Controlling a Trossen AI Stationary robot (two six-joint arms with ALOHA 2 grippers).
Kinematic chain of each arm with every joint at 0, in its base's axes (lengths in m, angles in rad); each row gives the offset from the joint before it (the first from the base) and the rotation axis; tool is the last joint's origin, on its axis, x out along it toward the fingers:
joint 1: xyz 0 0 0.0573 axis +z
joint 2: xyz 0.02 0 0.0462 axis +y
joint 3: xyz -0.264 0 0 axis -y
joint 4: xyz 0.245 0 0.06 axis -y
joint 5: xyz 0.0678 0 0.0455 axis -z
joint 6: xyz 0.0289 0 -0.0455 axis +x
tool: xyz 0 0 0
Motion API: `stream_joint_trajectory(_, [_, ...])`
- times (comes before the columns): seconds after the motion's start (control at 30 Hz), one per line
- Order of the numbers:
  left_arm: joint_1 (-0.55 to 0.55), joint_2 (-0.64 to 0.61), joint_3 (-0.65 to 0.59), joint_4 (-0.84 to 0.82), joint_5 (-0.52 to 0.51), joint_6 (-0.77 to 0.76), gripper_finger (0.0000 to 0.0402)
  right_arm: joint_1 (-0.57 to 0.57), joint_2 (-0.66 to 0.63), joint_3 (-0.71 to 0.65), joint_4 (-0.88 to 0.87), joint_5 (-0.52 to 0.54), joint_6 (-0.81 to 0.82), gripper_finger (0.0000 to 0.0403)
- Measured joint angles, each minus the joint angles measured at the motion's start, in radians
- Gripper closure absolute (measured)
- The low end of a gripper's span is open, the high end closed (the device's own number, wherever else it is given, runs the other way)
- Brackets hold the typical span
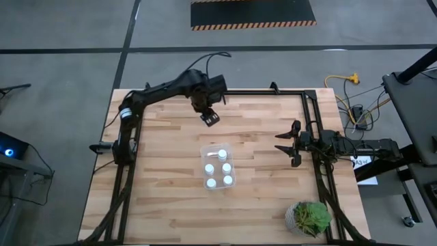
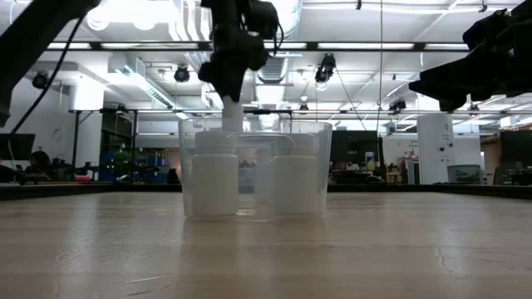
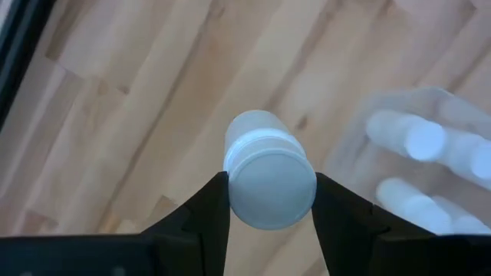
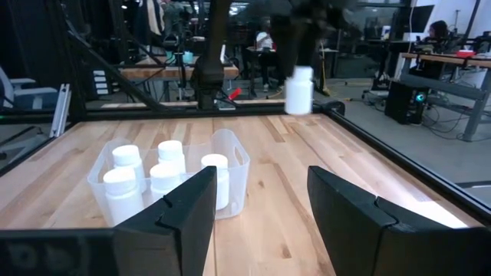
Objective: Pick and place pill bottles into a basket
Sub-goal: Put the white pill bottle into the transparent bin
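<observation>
Five pill bottles stand upright inside the clear basket near the middle of the table, a pale butcher-block surface of wooden strips edged by a black metal frame. A sixth bottle is clamped between the fingers of the left gripper, which hangs in the air above the boards on the far side of the basket, well clear of it; the left wrist view shows the white cap squeezed on both sides by the dark fingers. The right gripper waits to the right of the basket with its fingers spread apart and nothing between them. A potted plant sits at the table's near right corner.

Grey concrete floor surrounds the table, with a dark mat bordered in orange-and-black hazard stripes beyond the far edge and a yellow cable trailing at the right. The low view looks into a workshop hall with ceiling lights, pipes and shelving; the right wrist view shows desks and a seated person in the distance. A white sheet beside the right arm carries print too small to read; labels on the bottles cannot be made out.
</observation>
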Motion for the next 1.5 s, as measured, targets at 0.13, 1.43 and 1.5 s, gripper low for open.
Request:
stream_joint_trajectory(0.13, [-0.052,-0.039,-0.001,-0.013,-0.008,-0.041,0.0264,0.000,0.000,0.000,0.000,0.000,0.000,0.0209])
stream_joint_trajectory(1.43, [-0.410,-0.045,-0.320,0.266,-0.085,-0.328,0.0264,0.000,0.000,0.000,0.000,0.000,0.000,0.0209])
stream_joint_trajectory(1.5, [-0.411,-0.045,-0.362,0.283,-0.084,-0.329,0.0264,0.000,0.000,0.000,0.000,0.000,0.000,0.0209])
